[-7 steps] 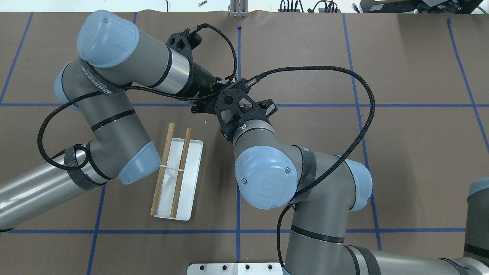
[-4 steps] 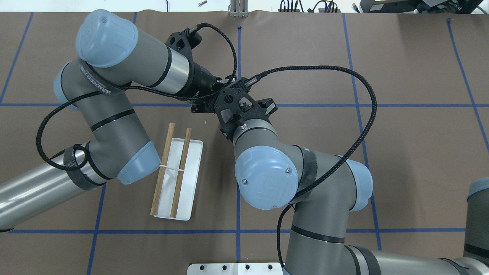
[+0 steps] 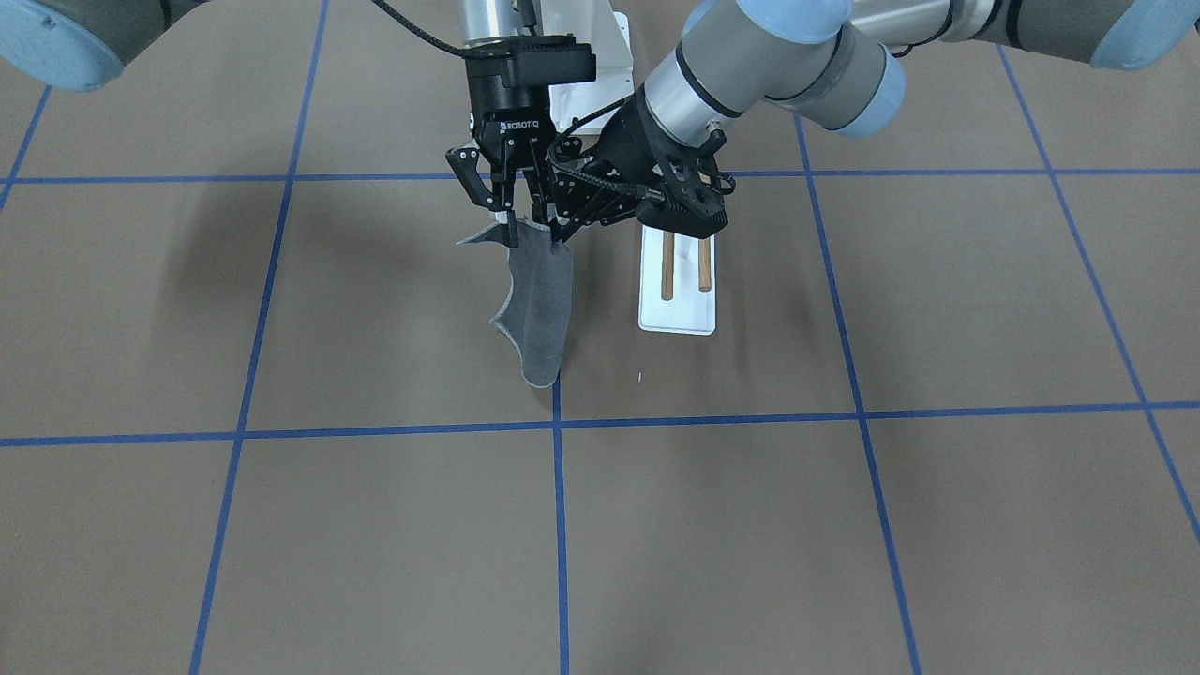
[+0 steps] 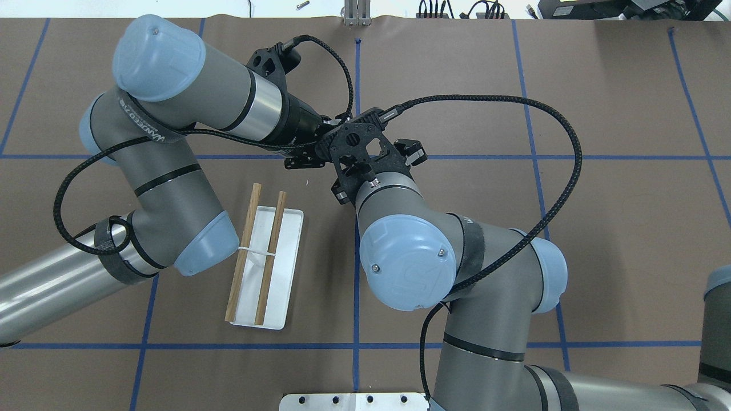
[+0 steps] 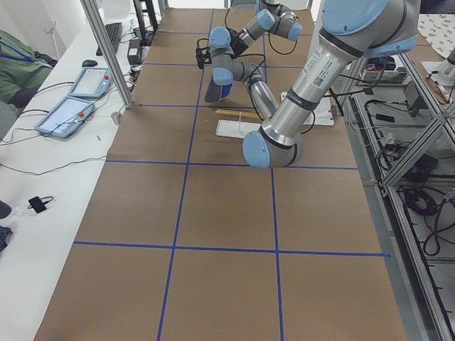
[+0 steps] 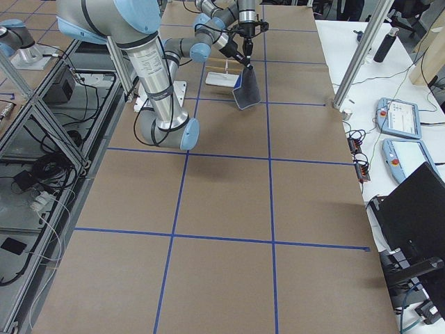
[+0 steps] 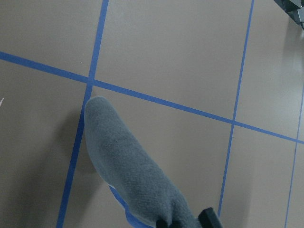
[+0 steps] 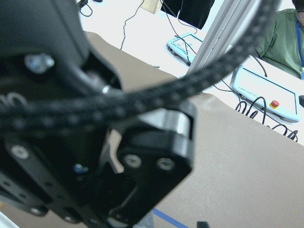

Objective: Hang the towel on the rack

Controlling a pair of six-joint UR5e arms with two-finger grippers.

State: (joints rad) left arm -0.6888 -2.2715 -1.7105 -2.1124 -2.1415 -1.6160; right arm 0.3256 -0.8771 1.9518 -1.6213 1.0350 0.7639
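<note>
The dark grey towel hangs in the air over the table's middle, its lower tip near a blue tape crossing. It also shows in the left wrist view and the exterior right view. My right gripper points down at a slant and is opening at the towel's top edge. My left gripper comes in slanted beside it and is shut on the same edge. The rack, two brown dowels over a white base plate, stands on my left side and is bare. In the overhead view my wrists hide both grippers and the towel.
The white bolted metal pedestal sits at my base. Black camera cables loop above the table beside both wrists. Blue tape lines mark a grid on the brown table cover. Operator consoles lie on a side bench.
My right arm has shifted a little to the right and away from my base. The left arm and the rack have stayed put.
</note>
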